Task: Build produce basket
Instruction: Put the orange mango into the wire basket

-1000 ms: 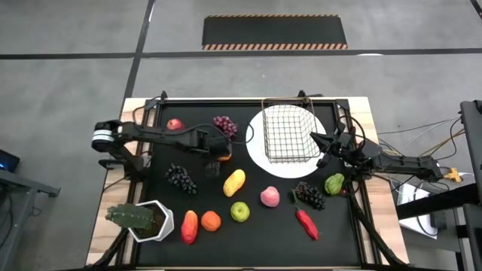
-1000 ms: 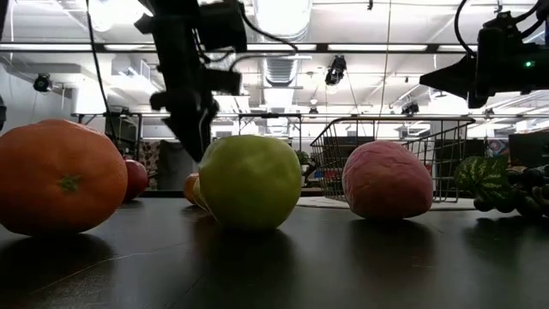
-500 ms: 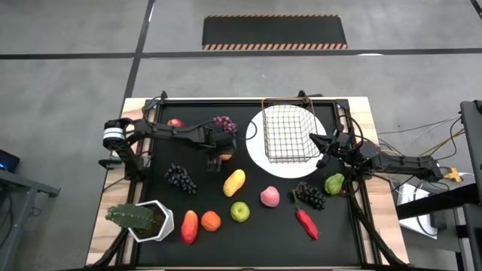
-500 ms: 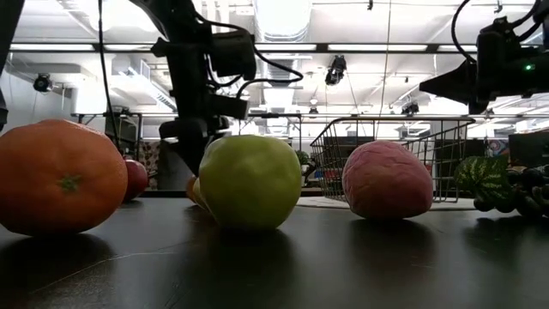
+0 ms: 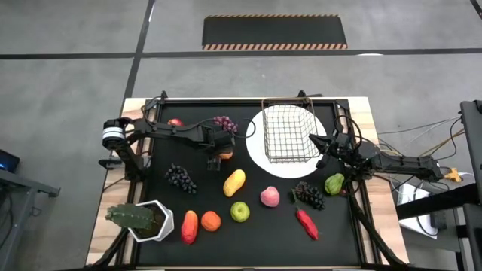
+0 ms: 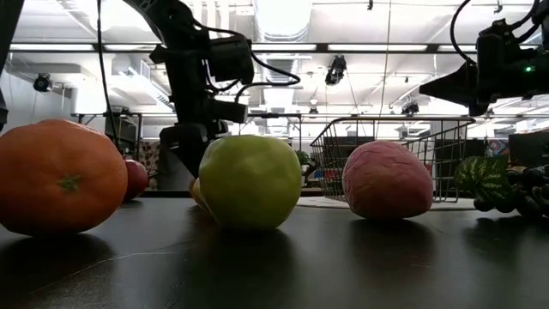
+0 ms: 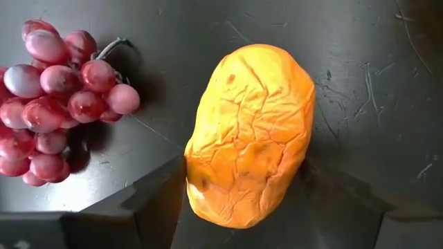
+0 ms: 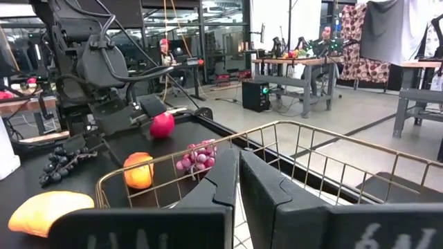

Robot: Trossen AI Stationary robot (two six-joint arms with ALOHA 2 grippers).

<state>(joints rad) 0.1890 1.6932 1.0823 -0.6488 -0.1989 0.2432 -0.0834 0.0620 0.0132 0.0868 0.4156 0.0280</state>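
Note:
An orange, wrinkled fruit (image 7: 249, 131) lies on the black table top next to a bunch of purple grapes (image 7: 52, 90). My left gripper (image 7: 243, 181) stands open above it, pointing steeply down, one finger on each side of the fruit's near end; the high view shows the left gripper (image 5: 219, 147) left of the basket. The wire basket (image 5: 288, 133) stands on a round white plate (image 5: 260, 154). My right gripper (image 5: 314, 141) is shut and held level at the basket's right rim (image 8: 291, 128), holding nothing. My left gripper has its fingers (image 7: 163, 197) on either side of the orange fruit's near end (image 7: 208, 200), coming from above at a steep slant. Whether they touch the fruit I cannot tell. The fruit lies on the table.
More produce is spread over the table: a red apple (image 5: 175, 123), dark grapes (image 5: 181, 178), a yellow mango (image 5: 234, 182), a green apple (image 5: 239, 211), a peach (image 5: 269, 197), peppers (image 5: 306, 222). A potted cactus (image 5: 143, 220) stands at the near left.
My left gripper has sunk toward the orange fruit and now stands low over it, its fingers still apart. The fruit and the basket lie where they were.

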